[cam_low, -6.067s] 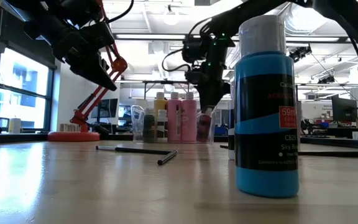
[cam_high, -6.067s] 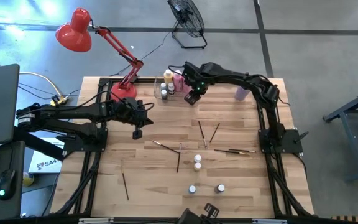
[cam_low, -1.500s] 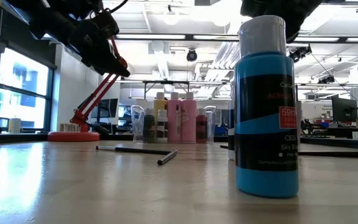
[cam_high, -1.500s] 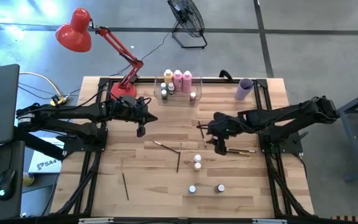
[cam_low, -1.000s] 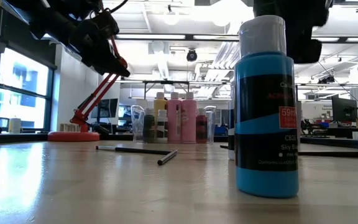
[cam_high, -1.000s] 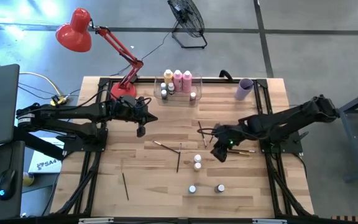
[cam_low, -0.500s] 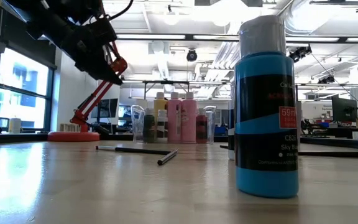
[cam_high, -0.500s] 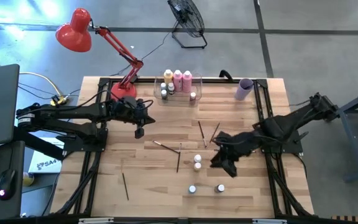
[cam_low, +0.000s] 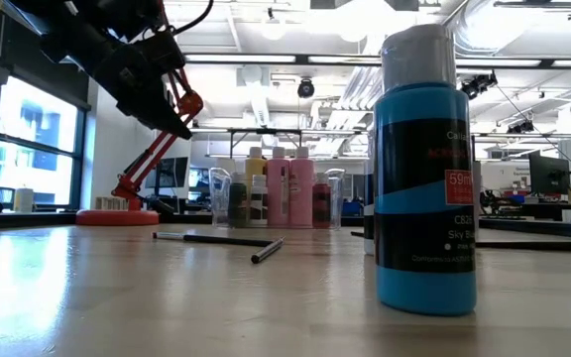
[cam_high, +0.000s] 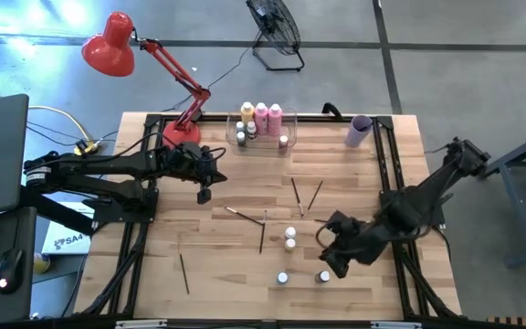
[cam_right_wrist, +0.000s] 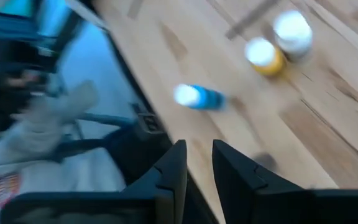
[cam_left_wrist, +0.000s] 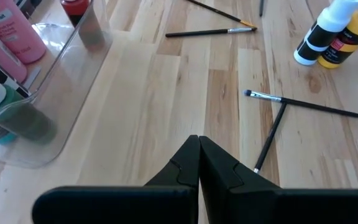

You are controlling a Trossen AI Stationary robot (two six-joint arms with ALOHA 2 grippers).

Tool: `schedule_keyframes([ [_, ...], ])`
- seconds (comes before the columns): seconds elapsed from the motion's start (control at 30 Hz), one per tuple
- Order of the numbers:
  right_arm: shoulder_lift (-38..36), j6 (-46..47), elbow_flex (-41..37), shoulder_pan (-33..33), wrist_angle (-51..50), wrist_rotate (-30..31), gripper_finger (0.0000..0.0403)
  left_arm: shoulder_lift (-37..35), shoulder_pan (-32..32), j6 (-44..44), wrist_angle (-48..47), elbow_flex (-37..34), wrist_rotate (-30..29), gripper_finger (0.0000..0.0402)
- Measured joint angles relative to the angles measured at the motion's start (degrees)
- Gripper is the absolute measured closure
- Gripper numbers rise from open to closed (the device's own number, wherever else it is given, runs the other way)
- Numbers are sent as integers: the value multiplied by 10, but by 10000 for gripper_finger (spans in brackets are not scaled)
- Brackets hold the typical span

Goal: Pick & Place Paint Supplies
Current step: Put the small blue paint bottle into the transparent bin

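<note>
The blue bottle (cam_low: 425, 169) fills the right of the low view, its label reading "Sky" and "59" on a red patch (the rest is cut off). From above it stands at lower centre of the table (cam_high: 208, 274), well to the left of the right gripper (cam_high: 330, 260), whose jaws show a narrow gap and hold nothing. Brushes (cam_high: 298, 197) lie mid-table. The bin (cam_high: 289, 137) at upper centre holds pink bottles (cam_high: 268, 117). The left gripper (cam_high: 204, 194), jaws closed and empty, hovers centre left.
</note>
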Motion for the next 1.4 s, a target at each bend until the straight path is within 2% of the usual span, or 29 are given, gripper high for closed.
schedule_keyframes([
  [0.13,33,20,0,8,-38,-12,345,0,0,-5,0,0,0,402],
  [0.37,79,12,0,8,-73,-116,350,0,0,-5,1,0,0,402],
  [0.6,112,-14,-1,2,-77,-115,347,0,0,-5,1,0,0,402],
  [0.73,127,5,-1,-6,-80,-120,321,0,0,-5,1,0,1,402],
  [1.1,148,19,-1,-9,-76,-150,212,0,0,-5,0,0,1,402],
  [1.23,148,18,-1,-9,-75,-150,190,0,0,-5,1,0,1,402],
  [1.4,148,21,-1,-7,-75,-151,183,0,0,-5,1,0,1,402],
])
